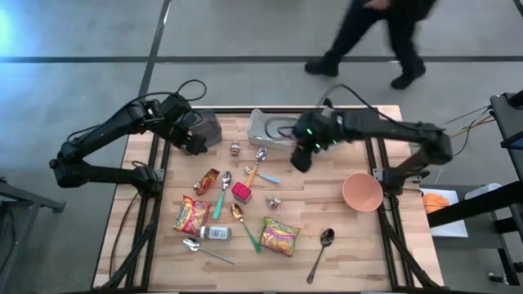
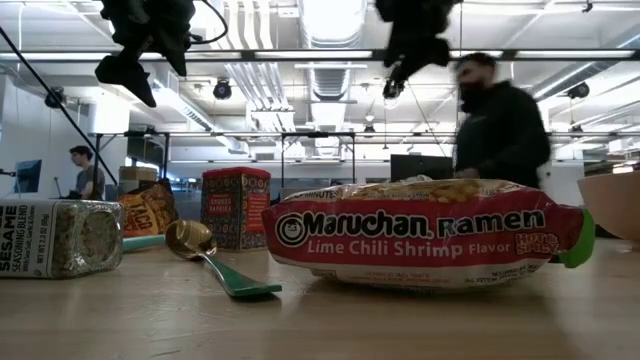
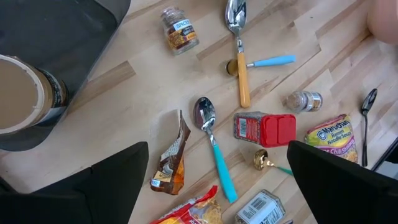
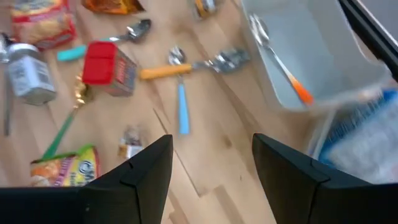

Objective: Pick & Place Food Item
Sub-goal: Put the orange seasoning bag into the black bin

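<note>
The right gripper (image 1: 301, 160) hangs above the upper middle of the high view, just below the grey bin (image 1: 263, 129), with its fingers parted and nothing between them in its wrist view. The left gripper (image 1: 194, 144) sits at the upper left beside a dark container (image 1: 204, 126), spread wide and likewise empty.

By my reading the task has barely begun: no food item is held, and the only thing visible in the bin is an orange-handled utensil (image 4: 283, 62) (hardly food). The candidates all lie on the table: a green ramen packet (image 1: 279, 235) at lower centre, a red-and-yellow noodle packet (image 1: 189, 216) at lower left, a torn snack wrapper (image 1: 206, 180) above it, and a red-capped spice shaker (image 1: 241, 193) in the middle. Picking, carrying and placing are all left to do.

Readable writing: in the low view the ramen packet says "Maruchan Ramen, Lime Chili Shrimp Flavor", and the jar (image 2: 58, 238) at the left edge reads "SESAME SEASONING BLEND". The small jar (image 3: 180, 37) at the top of the left wrist view carries a label partly readable as "SPICE".
</note>
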### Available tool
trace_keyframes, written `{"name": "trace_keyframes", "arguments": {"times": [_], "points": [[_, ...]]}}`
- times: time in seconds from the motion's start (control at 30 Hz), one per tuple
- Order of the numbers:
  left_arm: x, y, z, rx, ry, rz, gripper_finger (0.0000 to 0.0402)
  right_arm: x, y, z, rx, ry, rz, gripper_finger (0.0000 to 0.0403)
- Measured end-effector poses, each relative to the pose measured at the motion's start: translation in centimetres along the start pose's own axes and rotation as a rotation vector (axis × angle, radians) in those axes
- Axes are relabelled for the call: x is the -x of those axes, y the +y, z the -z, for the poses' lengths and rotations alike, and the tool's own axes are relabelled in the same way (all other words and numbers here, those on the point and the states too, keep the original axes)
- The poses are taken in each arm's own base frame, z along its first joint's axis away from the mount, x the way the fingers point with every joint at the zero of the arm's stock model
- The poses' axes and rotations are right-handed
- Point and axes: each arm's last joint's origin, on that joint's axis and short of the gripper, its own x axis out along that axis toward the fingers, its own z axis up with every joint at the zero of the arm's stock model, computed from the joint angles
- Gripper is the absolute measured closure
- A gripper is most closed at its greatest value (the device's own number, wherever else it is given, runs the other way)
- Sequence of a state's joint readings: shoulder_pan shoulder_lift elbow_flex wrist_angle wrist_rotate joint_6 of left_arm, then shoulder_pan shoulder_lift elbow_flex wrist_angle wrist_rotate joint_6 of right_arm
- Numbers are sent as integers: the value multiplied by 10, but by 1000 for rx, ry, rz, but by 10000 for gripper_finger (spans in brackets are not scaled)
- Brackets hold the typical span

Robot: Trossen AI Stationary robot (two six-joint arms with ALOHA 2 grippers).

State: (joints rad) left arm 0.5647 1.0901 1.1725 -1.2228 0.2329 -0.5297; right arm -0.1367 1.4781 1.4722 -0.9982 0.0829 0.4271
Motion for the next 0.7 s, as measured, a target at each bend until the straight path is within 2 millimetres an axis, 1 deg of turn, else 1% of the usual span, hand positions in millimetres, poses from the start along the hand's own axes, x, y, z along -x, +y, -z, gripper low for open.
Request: {"name": "trace_keyframes", "arguments": {"times": [0.07, 0.17, 0.2, 0.23, 0.3, 0.37, 0.5, 0.6, 0.7], "points": [[0, 0, -1, 3, -8, 1, 15, 4, 3, 20, -27, -6, 41, 183], [-1, -5, -14, 30, -155, -5, 15, 5, 4, 48, -73, -4, 76, 183], [-3, -6, -17, 56, -171, -3, 15, 4, 4, 56, -90, -1, 85, 183], [-4, -6, -19, 85, -176, 2, 15, 3, 3, 64, -105, 2, 93, 183], [-8, -10, -24, 85, -170, 52, 15, -1, 1, 78, -134, 11, 102, 183], [-18, -12, -29, 69, -105, 80, 15, -5, -1, 89, -150, 17, 100, 183], [-44, -14, -35, 25, 34, 62, 15, -10, -6, 102, -153, -3, 84, 183], [-63, -12, -34, 1, 171, -2, 15, -12, -9, 105, -130, -24, 68, 183], [-75, -10, -32, -36, 273, -50, 15, -10, -9, 105, -100, -39, 57, 183]]}}
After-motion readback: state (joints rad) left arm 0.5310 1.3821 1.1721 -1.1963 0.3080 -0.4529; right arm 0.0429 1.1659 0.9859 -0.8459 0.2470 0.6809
